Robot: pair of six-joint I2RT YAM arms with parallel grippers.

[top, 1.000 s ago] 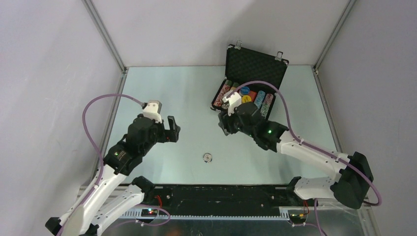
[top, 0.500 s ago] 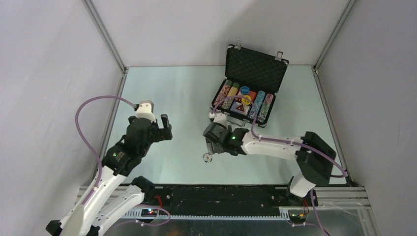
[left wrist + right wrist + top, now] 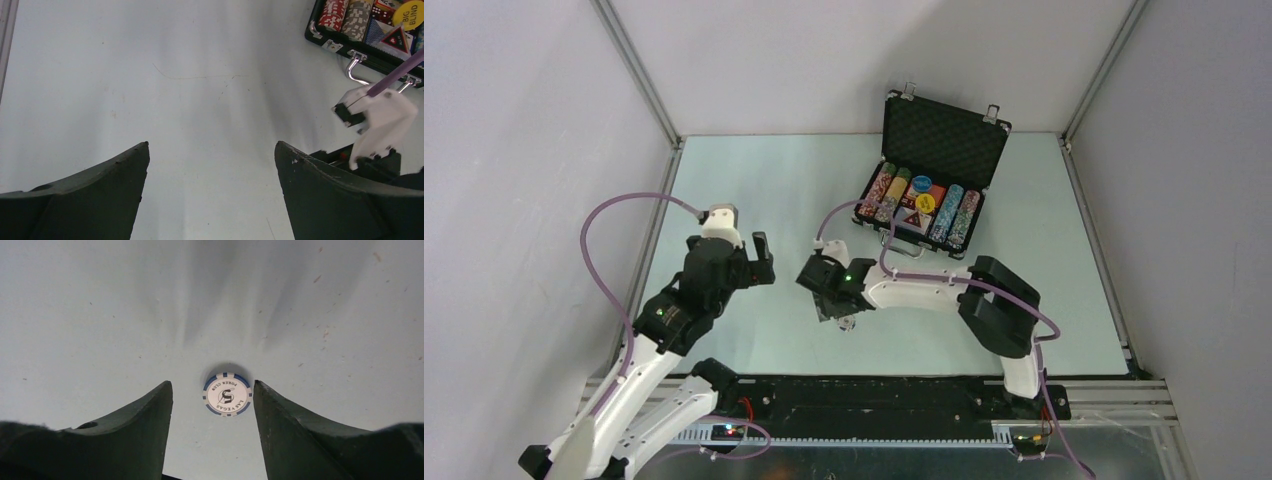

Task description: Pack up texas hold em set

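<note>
The chip (image 3: pixel 227 394) lay flat on the table (image 3: pixel 754 180) between the right gripper's (image 3: pixel 212 386) fingers (well before and left of the briefcase (image 3: pixel 944 140)); the left gripper (image 3: pixel 762 260) hung further left.

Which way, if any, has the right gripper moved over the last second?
Yes. The right gripper left the open case and swung toward the near left of the top view; its open jaws now straddle the lone chip.

Matt pale tabletop (image 3: pixel 100 300), faintly scuffed; glossy plastic chip (image 3: pixel 227 395); black foam-lined case (image 3: pixel 944 140), shiny metal latches (image 3: pixel 909 93).
</note>
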